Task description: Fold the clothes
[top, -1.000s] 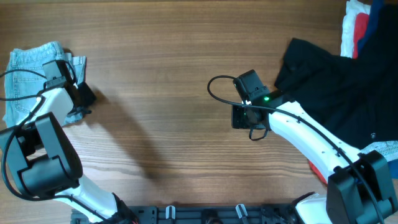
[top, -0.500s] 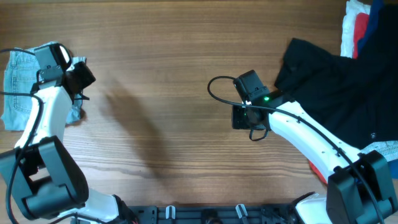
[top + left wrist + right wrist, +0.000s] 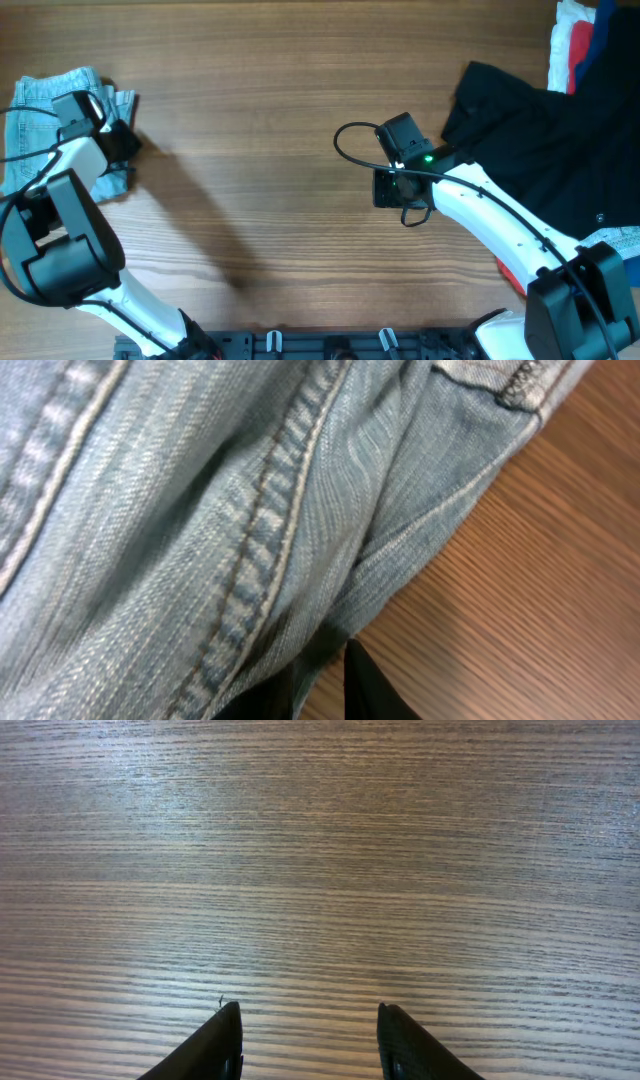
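Note:
The light blue denim jeans (image 3: 45, 100) lie bunched at the table's far left edge. My left gripper (image 3: 118, 142) is at their right side. In the left wrist view the denim (image 3: 200, 510), with its stitched seams, fills most of the frame, and the two fingertips (image 3: 320, 680) are pinched close together with a fold of denim between them. My right gripper (image 3: 388, 188) is open and empty over bare wood near the table's middle. Its fingers (image 3: 310, 1040) show only wood grain between them.
A black garment (image 3: 540, 130) is spread over the right side of the table, under and behind the right arm. Red, white and dark blue pieces (image 3: 575, 40) lie at the top right corner. A light blue item (image 3: 625, 240) sits at the right edge.
My left gripper swung up and back, then came down again on the right edge of the jeans, and the denim shifted and bunched with it. The right arm has not moved.

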